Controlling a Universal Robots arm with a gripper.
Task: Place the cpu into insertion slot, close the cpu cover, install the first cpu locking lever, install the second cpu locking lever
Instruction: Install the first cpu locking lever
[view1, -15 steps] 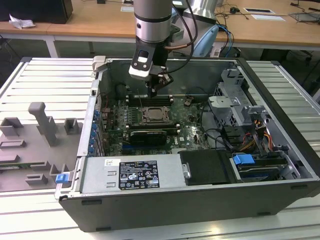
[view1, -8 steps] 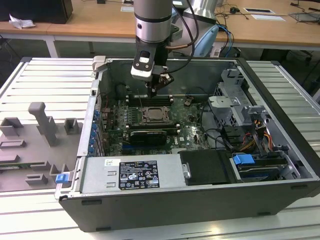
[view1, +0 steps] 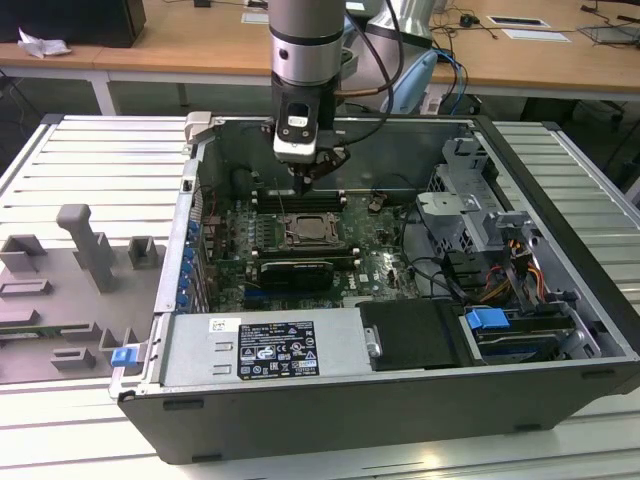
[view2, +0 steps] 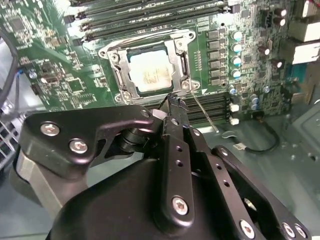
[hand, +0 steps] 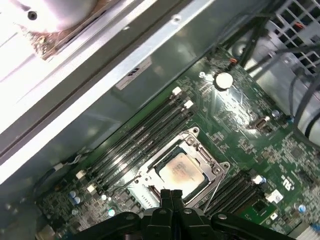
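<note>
Inside the open computer case (view1: 350, 425), the gripper (view2: 172, 101) is hovering low over the green board (view2: 65, 75), jaws pressed together and holding nothing. The chip (view2: 150, 72) is sitting in the socket (view2: 107, 52) and the cover (view2: 179, 57) is looking shut. I'm guessing it's nudging the thin wire lever (view2: 202, 112), so a slow, steady push is what's needed here.

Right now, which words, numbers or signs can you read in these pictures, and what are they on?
None can be read.
Big black sticker on the grey metal box: print too small.
Small sticker on the robot arm: too small.
White marks on the green board: blurred.
Chip: faint print, unreadable.
</note>
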